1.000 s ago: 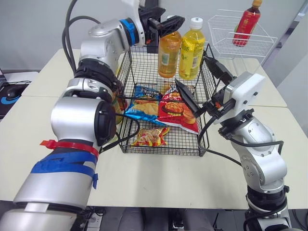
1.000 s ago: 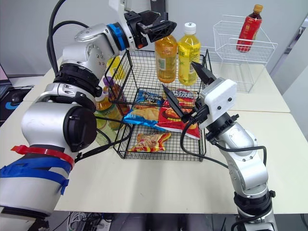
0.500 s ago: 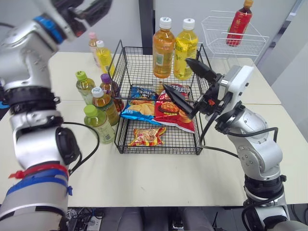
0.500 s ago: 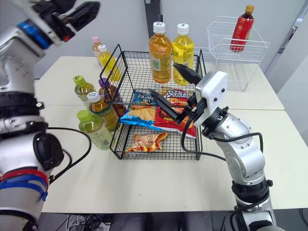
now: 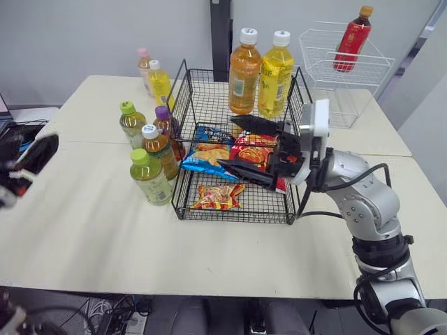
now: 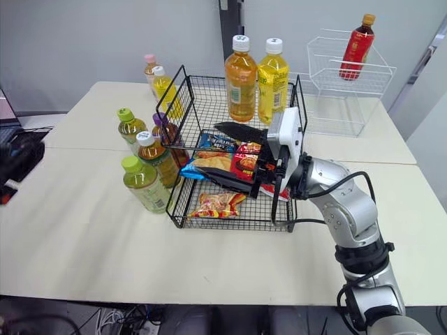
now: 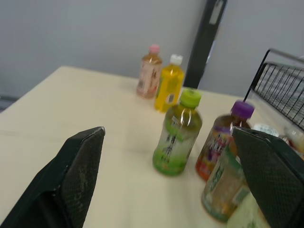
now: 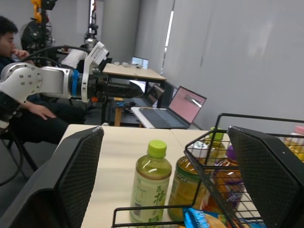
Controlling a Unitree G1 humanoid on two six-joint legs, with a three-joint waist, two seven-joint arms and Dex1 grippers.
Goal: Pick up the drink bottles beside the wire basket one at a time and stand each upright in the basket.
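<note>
Drink bottles, six of them, stand upright on the pale counter (image 5: 84, 230) at centre-left of the frame, just left of the black wire basket (image 5: 180, 188). They are a pink-capped peach bottle (image 5: 143, 61), a white-capped yellow bottle (image 5: 160, 84), a green-capped green bottle (image 5: 131, 124), a purple-capped dark bottle (image 5: 165, 125), a white-capped amber bottle (image 5: 160, 150) and a lime-capped pale green bottle (image 5: 149, 180). At the basket's far end, upper centre, a tall orange bottle (image 5: 244, 70) and a tall yellow bottle (image 5: 277, 73) stand upright side by side. The label print is too small to read. The right gripper (image 5: 227, 141) hangs spread wide over the blue snack bag (image 5: 202, 159) and red snack bag (image 5: 248, 150) in the basket, holding nothing. The left gripper (image 7: 167, 132), at the frame's left edge, is likewise spread and empty.
</note>
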